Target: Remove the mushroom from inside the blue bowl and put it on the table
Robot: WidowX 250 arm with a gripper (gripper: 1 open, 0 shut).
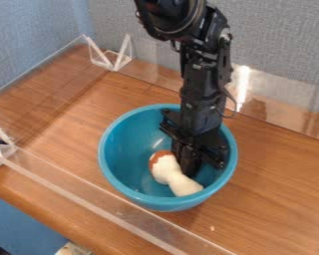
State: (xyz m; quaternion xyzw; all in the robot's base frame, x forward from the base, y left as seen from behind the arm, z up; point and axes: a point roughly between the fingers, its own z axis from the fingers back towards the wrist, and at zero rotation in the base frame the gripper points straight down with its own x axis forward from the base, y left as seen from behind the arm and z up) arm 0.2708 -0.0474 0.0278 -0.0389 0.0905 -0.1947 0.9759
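The blue bowl (127,149) sits on the brown wood-grain table (69,95) near its front edge. Inside it lies the mushroom (175,177), tipped on its side, cream stem pointing toward the front right and orange cap toward the left. My black gripper (183,159) reaches straight down into the bowl from above. Its fingers are drawn together right at the mushroom's cap end, and they look shut on the mushroom. The exact contact is hidden behind the fingers.
Clear acrylic panels (83,204) edge the table at the front and the back. A white folded stand (113,52) sits at the back left corner. Bare wood lies left and right of the bowl.
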